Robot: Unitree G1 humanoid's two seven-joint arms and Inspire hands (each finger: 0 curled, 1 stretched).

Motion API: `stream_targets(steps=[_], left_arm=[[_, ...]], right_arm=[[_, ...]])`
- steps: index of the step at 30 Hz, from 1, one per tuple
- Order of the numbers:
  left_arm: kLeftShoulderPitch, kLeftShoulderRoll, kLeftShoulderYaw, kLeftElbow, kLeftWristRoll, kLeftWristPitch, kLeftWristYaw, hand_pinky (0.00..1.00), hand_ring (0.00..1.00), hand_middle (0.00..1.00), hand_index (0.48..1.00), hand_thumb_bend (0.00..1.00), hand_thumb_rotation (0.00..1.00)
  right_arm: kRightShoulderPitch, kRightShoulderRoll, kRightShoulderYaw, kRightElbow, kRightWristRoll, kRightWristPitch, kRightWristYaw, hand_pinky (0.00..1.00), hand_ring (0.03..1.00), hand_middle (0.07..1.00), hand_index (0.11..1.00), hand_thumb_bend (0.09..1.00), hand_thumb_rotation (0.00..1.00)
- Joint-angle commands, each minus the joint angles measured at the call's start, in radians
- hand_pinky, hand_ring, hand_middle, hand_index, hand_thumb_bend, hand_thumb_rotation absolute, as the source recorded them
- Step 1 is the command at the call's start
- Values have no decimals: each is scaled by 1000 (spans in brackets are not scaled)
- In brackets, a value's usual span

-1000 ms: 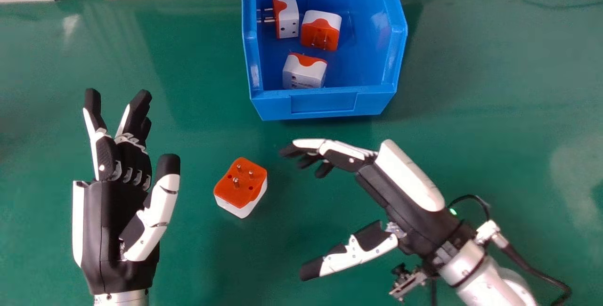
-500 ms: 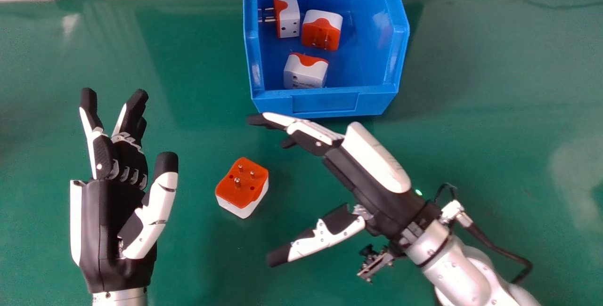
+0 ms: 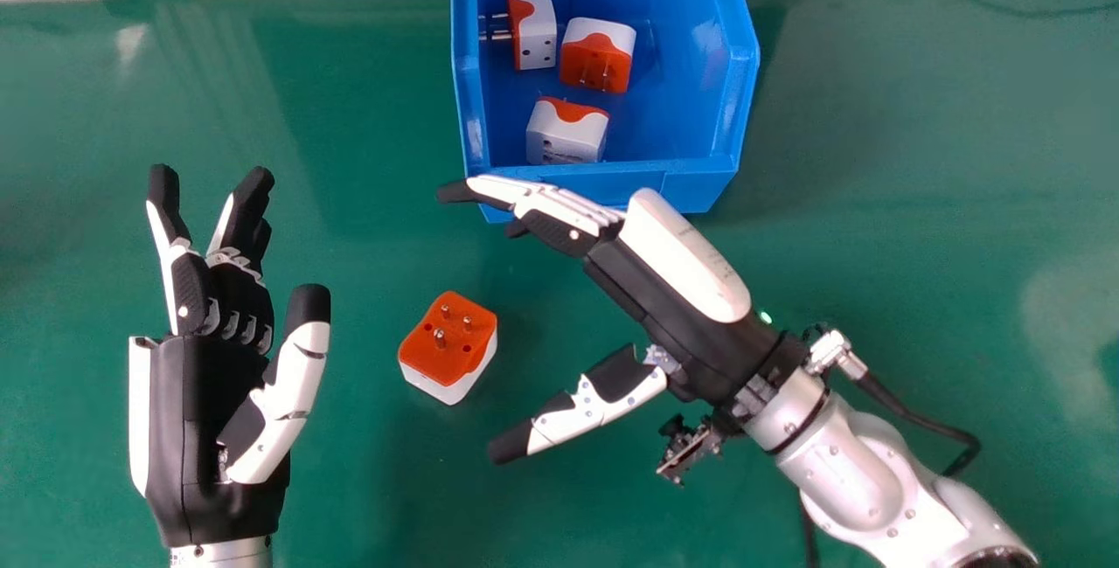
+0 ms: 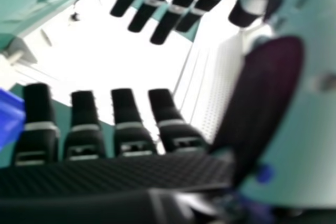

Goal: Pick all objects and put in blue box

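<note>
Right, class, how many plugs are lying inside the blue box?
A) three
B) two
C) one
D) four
A: inside the blue box are a plug with its pins towards the side wall, another beside it and one near the front wall.

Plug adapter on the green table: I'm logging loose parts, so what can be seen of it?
The plug adapter looks plastic: white body, orange face with three metal pins and two small dark holes. It lies pins up and askew on the green table, outside the blue box, between the left hand and right hand. Neither hand touches it.
</note>
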Motion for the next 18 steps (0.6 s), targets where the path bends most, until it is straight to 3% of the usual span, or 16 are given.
stream_targets(steps=[1, 9, 18], left_arm=[[2, -2, -6, -14, -11, -14, -13, 1000, 966, 920, 899, 339, 271], [-3, -6, -2, -6, -28, -17, -30, 1000, 967, 919, 899, 334, 258], [-3, -9, 4, -8, -25, -11, -31, 1000, 968, 919, 900, 330, 260]], right_arm=[[-35, 5, 0, -1, 3, -14, -20, 723, 844, 859, 849, 1000, 366], [-72, 16, 20, 47, -11, -3, -28, 700, 828, 856, 849, 1000, 366], [-117, 49, 42, 168, 7, -4, -9, 701, 821, 856, 850, 1000, 359]])
